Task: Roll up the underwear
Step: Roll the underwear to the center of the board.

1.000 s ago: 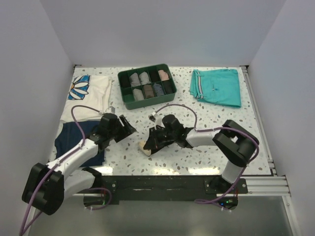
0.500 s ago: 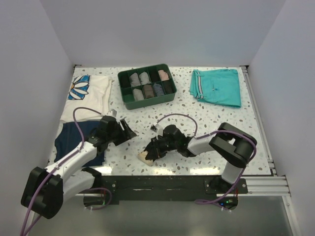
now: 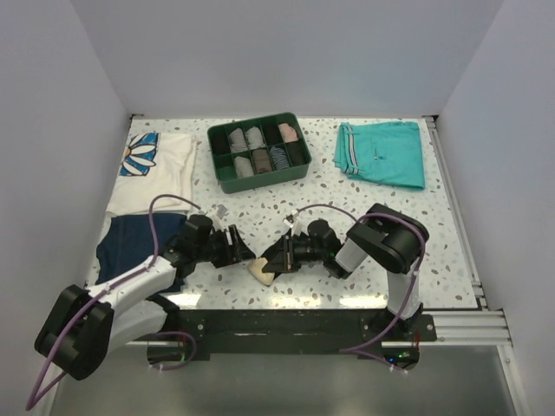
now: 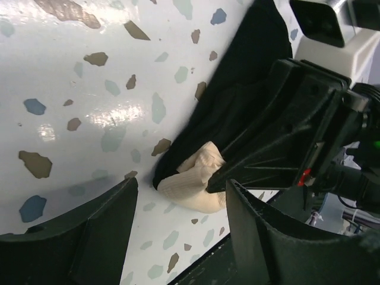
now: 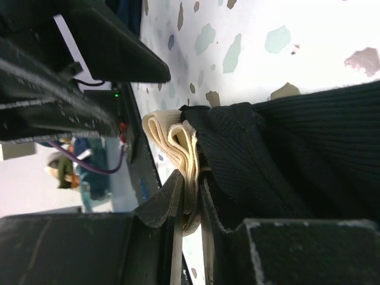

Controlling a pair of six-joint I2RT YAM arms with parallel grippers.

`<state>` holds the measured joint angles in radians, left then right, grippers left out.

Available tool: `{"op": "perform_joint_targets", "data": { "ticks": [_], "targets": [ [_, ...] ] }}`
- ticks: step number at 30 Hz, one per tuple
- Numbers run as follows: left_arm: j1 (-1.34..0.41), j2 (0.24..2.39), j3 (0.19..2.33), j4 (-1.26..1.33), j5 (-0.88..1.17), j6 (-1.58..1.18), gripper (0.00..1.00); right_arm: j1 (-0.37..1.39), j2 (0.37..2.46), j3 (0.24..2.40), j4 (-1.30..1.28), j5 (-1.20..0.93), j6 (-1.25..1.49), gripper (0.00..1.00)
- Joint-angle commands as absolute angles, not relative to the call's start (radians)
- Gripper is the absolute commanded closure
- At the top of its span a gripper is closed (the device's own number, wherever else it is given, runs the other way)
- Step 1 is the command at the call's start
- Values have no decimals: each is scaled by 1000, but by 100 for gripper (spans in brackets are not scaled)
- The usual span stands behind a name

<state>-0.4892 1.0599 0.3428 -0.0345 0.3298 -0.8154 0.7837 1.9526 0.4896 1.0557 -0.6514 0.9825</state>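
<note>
Broadly, the speckled counter is boxed in by plain walls at the left, back and right, and the two arm bases are bolted to a rail along its near edge. Three flat garments lie toward the edges. One white shirt with a flower print is in the back left corner, and one pair of teal shorts is at the back right. One navy garment lies by the left edge, partly hidden by the left arm. One green tray sits at the back centre, split into two rows of compartments holding small rolls; the dark ones cannot be counted surely. Bare speckled surface shows in a band between the tray and the arms, and at the far right between the shorts and the near edge. The single underwear lies at the near centre, close to the near edge, its black cloth bunched and its beige band folded at the end toward the left arm. The right end effector is clamped narrowly on that folded beige band. The left end effector stands wide apart and holds nothing, its fingers just beside the beige end, so the two end effectors nearly meet.
</note>
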Motion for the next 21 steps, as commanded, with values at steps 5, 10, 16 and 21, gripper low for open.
{"op": "perform_joint_targets", "data": {
  "ticks": [5, 10, 16, 21],
  "targets": [
    [-509, 1069, 291, 84, 394, -792, 34, 759, 2023, 456, 1114, -623, 1037, 100],
    [-517, 1106, 281, 110, 371, -784, 35, 758, 1950, 474, 918, -584, 954, 100],
    [-525, 1184, 258, 231, 393, -805, 40, 759, 1942, 483, 885, -584, 936, 100],
    [-532, 1235, 247, 308, 402, -822, 50, 759, 1950, 483, 876, -583, 931, 100]
  ]
}}
